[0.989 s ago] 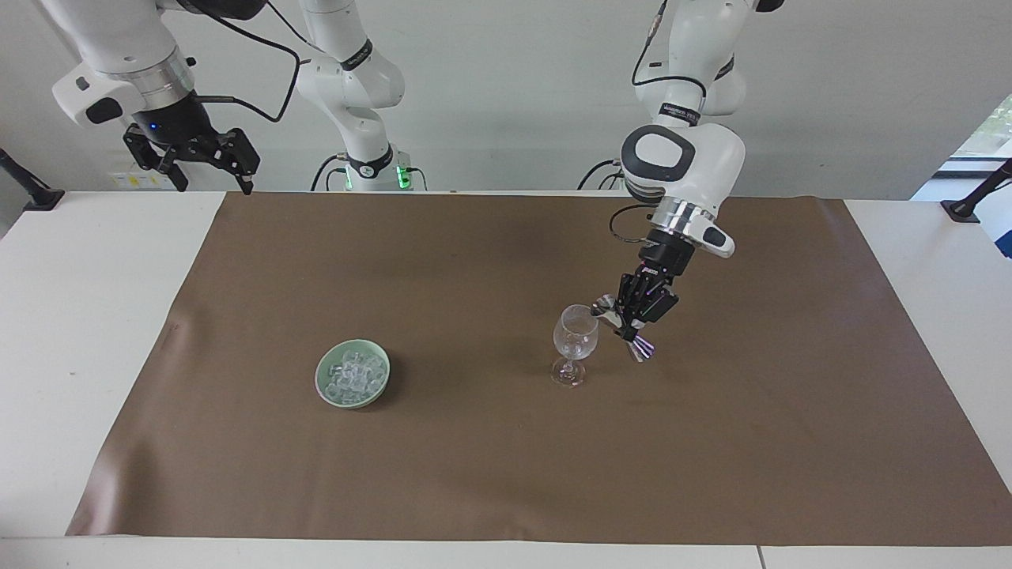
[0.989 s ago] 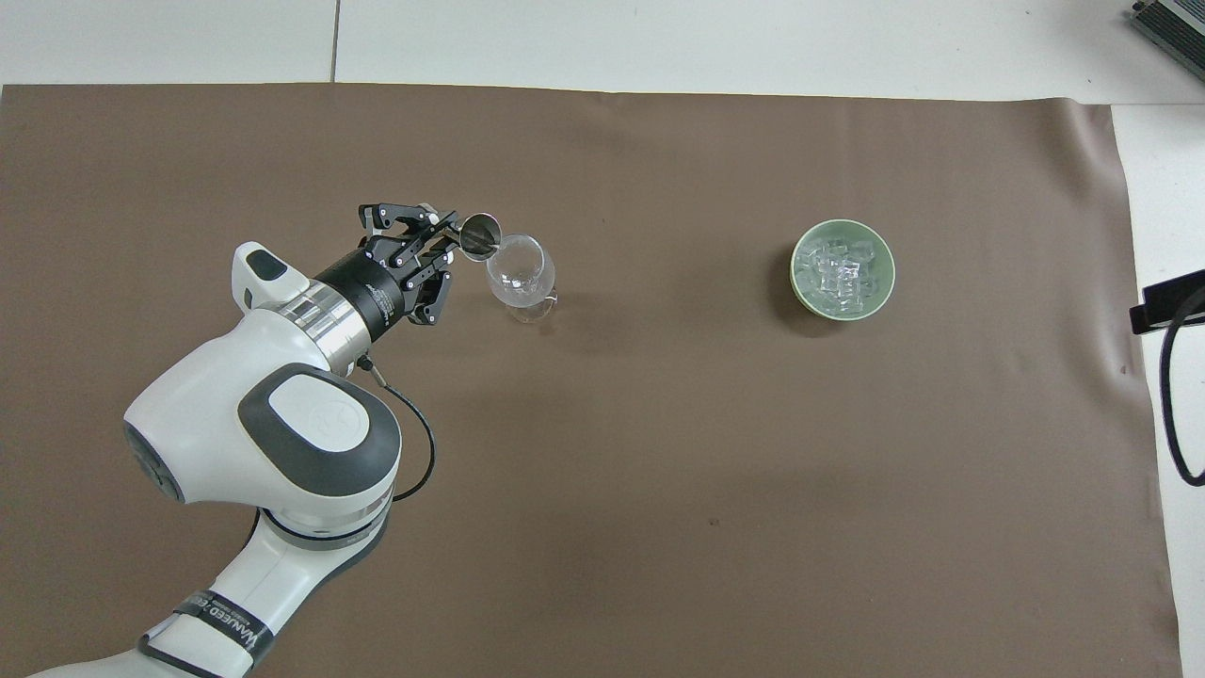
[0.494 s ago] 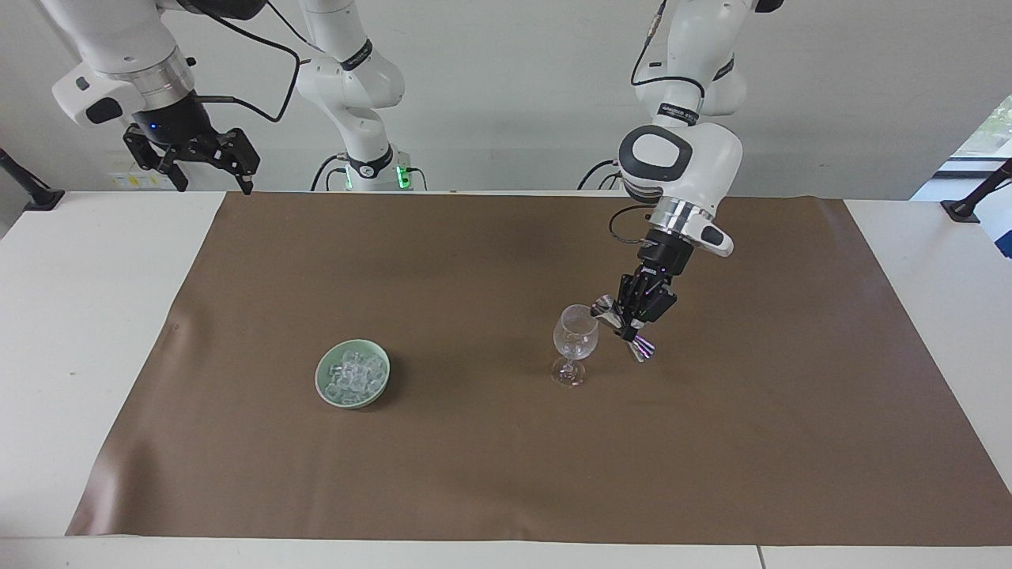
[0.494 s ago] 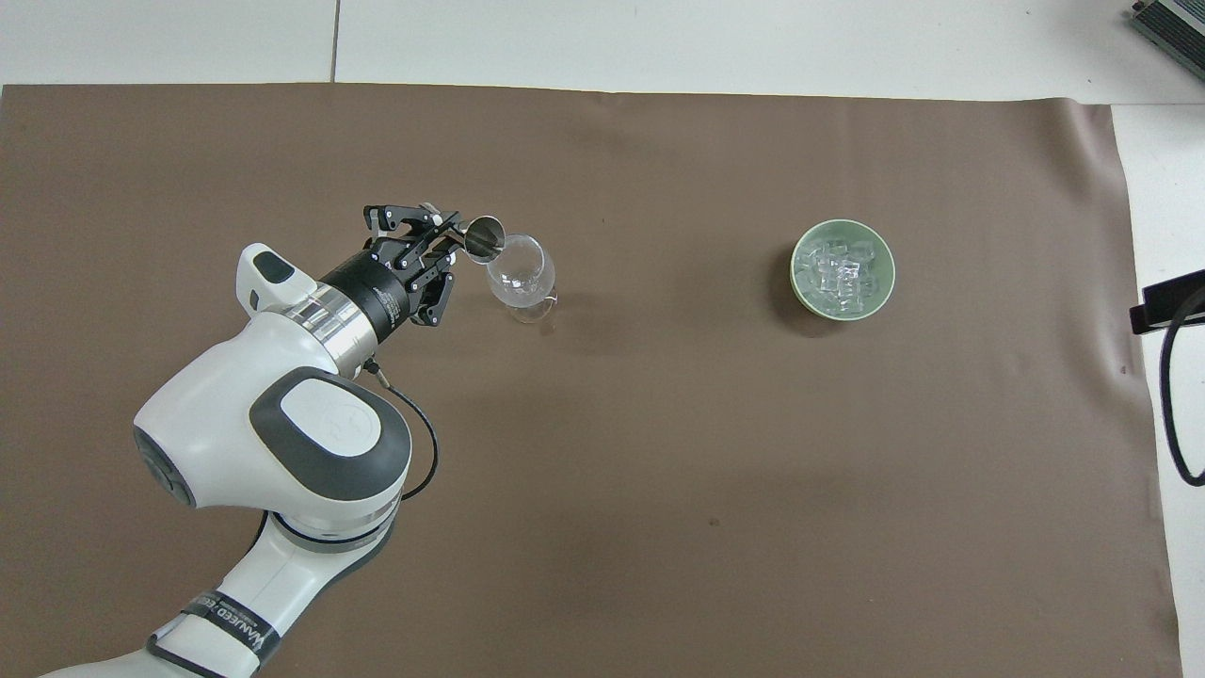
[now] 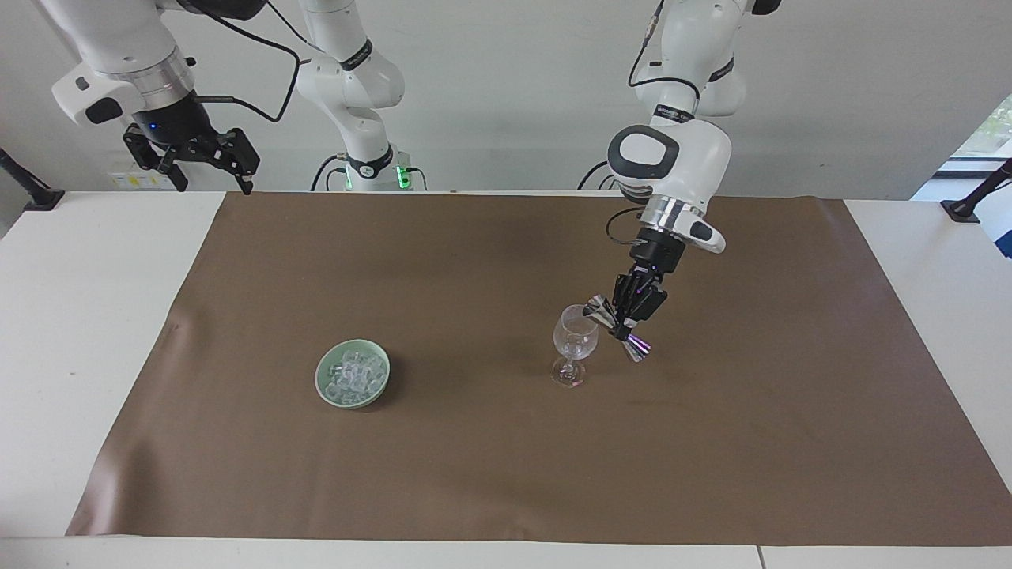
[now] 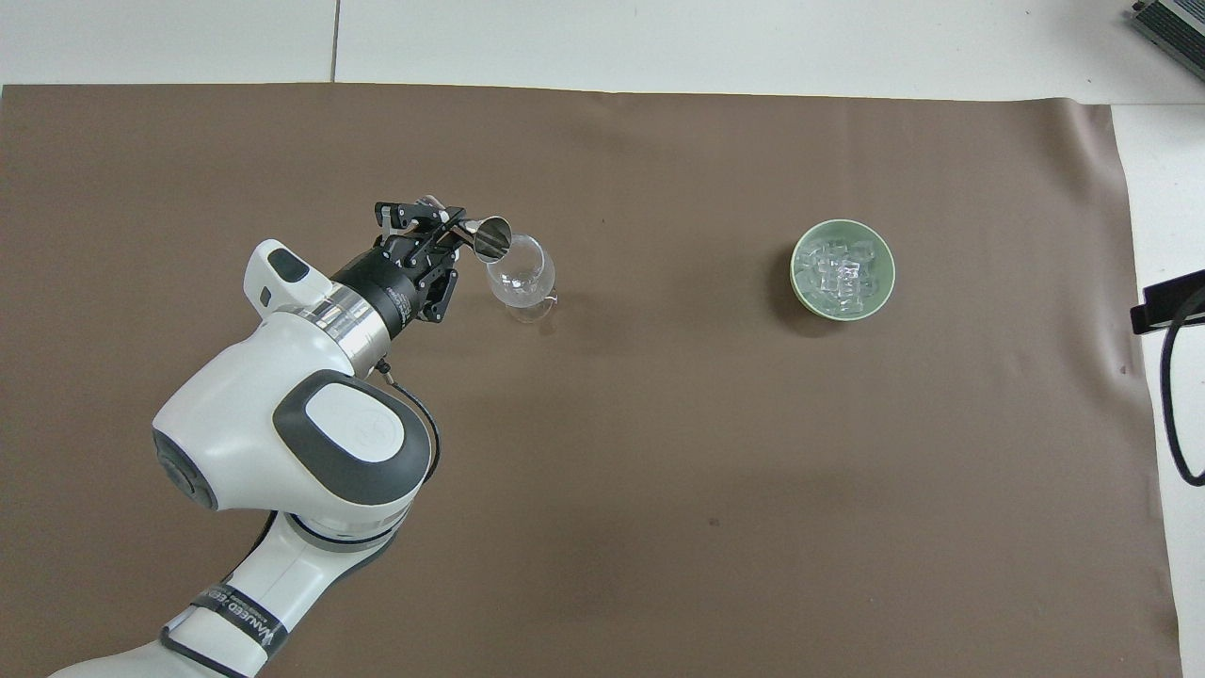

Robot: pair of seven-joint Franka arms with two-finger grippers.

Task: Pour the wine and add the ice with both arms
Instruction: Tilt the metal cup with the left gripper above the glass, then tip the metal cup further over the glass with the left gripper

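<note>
The pouring step is in hand: the left gripper [image 5: 630, 314] is clenched on a small metal jigger [image 5: 618, 328], tipped so that its upper cup meets the rim of the stemmed glass [image 5: 575, 341] standing right of centre in the facing view; whether any liquid runs I cannot tell. The right gripper [image 5: 207, 156] hangs with its jaws spread and empty at the upper left of that frame, over the table's back edge, waiting. The ice [image 5: 355, 374] lies heaped in the pale green bowl [image 5: 326, 390], left of centre and well apart from the glass. Next, I judge, the jigger must be righted and drawn away without knocking the glass, then the right arm must come down to the bowl. The brown mat [image 5: 490, 474] lies bare between bowl and glass and toward every edge, leaving ample room.
</note>
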